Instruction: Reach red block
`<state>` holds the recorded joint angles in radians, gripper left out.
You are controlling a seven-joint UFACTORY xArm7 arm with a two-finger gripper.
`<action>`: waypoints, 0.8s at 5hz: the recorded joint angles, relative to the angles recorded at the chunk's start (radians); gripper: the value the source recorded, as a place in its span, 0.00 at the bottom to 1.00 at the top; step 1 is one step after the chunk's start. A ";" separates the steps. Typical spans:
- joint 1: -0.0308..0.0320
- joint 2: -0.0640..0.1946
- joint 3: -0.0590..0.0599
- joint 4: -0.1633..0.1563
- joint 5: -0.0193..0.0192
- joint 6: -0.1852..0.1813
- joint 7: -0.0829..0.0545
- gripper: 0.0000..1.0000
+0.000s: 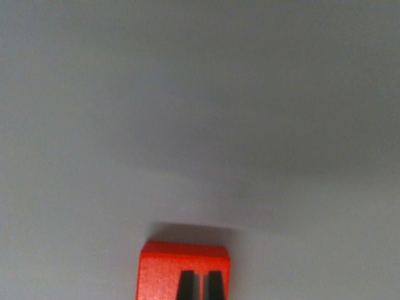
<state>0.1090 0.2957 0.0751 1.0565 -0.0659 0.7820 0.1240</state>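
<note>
Two dark fingertips (214,285) sit closest to the lens, at the bottom edge of the wrist view, just right of centre. Both are black, wedge-shaped, narrower at the top and wider toward the frame edge, w/ a matte look. They belong to one gripper (199,286); only the tips show, rest is cut off by the frame. A thin slit of red shows btwn them, so the claw looks nearly pinched together, w/ nothing seen held in that gap. Whether the tips touch the surface behind them can't be told from this angle.

One red block (183,270) lies directly behind the tips, at bottom centre. Count: 1 block, no others in view. It's bright orange-red, box-shaped, w/ straight sides and slightly chamfered upper corners. Far side reads as a narrow darker band; top face is broader, w/ a faintly grainy, dull finish. Lower part runs out of frame.

One table surface (200,112) fills everything else: plain pale grey, smooth, no markings. It darkens toward the upper part of the view, and a soft blurred shadow band crosses the middle. A darker shadow strip sits just beyond the block's far edge, touching it.
</note>
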 joint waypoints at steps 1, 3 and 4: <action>0.0000 0.000 0.000 0.000 0.0000 0.000 0.000 0.00; 0.0035 0.011 0.001 -0.019 -0.0037 -0.029 0.004 0.00; 0.0065 0.021 0.003 -0.035 -0.0068 -0.052 0.006 0.00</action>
<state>0.1154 0.3167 0.0778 1.0219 -0.0726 0.7296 0.1305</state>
